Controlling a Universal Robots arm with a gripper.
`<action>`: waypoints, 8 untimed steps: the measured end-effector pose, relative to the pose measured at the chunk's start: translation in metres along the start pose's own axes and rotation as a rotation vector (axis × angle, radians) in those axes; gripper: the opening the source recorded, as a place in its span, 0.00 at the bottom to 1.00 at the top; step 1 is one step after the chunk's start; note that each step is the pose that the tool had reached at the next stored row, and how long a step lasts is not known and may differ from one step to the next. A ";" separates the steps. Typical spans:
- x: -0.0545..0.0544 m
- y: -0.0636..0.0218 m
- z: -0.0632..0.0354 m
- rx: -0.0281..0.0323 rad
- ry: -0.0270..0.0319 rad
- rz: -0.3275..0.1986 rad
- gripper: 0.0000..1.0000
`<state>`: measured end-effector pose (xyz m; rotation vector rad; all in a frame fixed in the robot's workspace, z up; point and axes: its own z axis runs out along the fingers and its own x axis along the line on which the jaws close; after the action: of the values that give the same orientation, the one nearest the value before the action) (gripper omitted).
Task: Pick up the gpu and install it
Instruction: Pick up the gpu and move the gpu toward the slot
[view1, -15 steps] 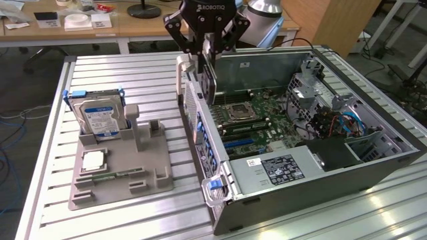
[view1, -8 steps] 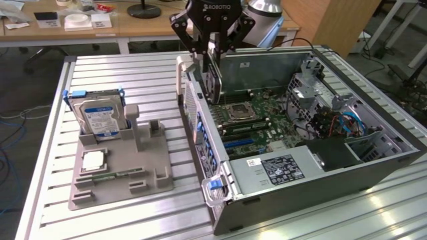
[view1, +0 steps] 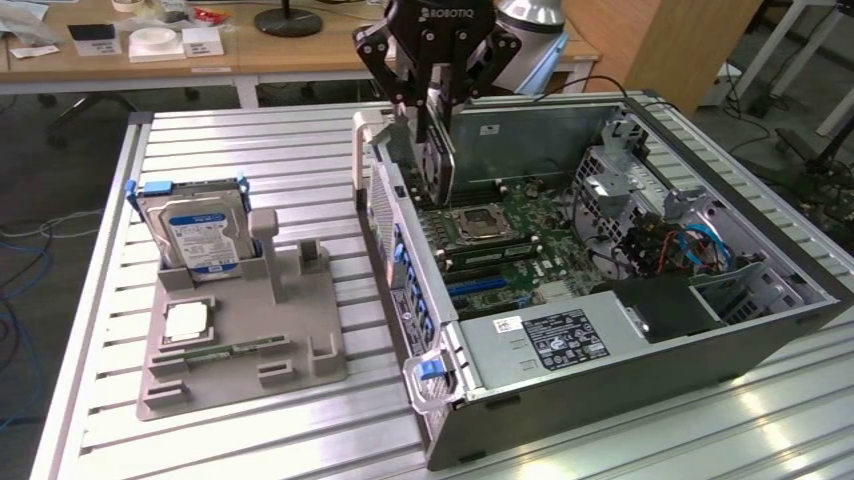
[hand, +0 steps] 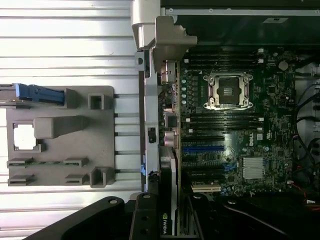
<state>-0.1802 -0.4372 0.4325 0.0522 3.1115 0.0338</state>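
The claw (view1: 430, 95) pinches the gpu (view1: 434, 160) on edge. The card hangs straight below it, over the open computer case (view1: 641, 390), well above the motherboard (view1: 534, 270).

Bright overhead light glares off the slatted table (hand: 70, 45), leaving the computer case (view1: 627, 385) interior dim.

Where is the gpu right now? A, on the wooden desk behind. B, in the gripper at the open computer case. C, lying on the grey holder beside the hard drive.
B: the gripper is shut on the gpu, holding it upright by the rear wall of the open computer case, over the motherboard.
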 end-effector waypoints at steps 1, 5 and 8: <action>-0.001 0.0002 0.0000 0.0000 0.0000 0.000 0.27; -0.006 0.0010 0.0002 0.0000 0.0000 0.000 0.27; -0.008 0.0014 0.0003 0.0000 0.0000 0.000 0.27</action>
<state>-0.1719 -0.4361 0.4325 0.0522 3.1115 0.0338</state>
